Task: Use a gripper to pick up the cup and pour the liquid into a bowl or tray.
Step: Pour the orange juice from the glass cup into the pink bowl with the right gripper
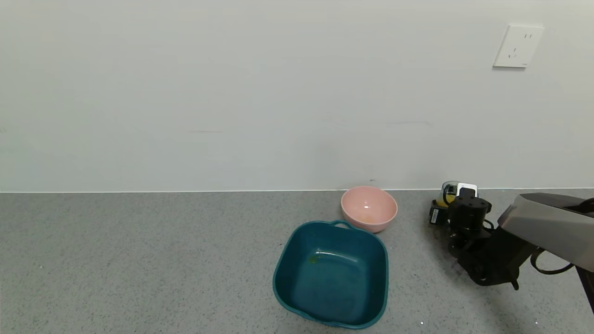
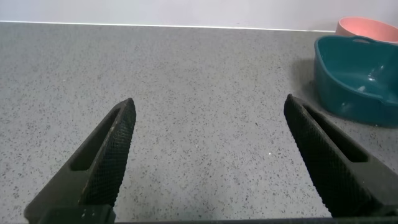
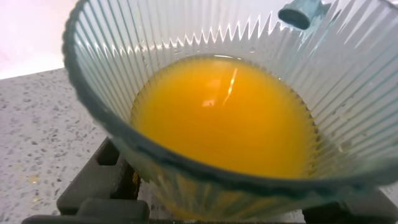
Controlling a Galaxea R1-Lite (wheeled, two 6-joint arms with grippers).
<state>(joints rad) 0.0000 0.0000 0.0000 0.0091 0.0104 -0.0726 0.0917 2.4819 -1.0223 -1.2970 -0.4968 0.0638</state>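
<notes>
The cup [image 3: 236, 124], roughly half filled with orange liquid [image 3: 224, 118], is seen upright to the right of the pink bowl [image 1: 369, 208], near the wall, with the right pincer [image 1: 452, 197] closed around its lower body. Nothing has been poured from it yet, so the carry to the bowl and the tilt are judged to remain. A teal tub [image 1: 332, 273] sits just in front of the bowl on the grey tabletop [image 1: 139, 260]. The left pincer [image 2: 208, 162] is held spread apart over the tabletop, well left of the bowl.
</notes>
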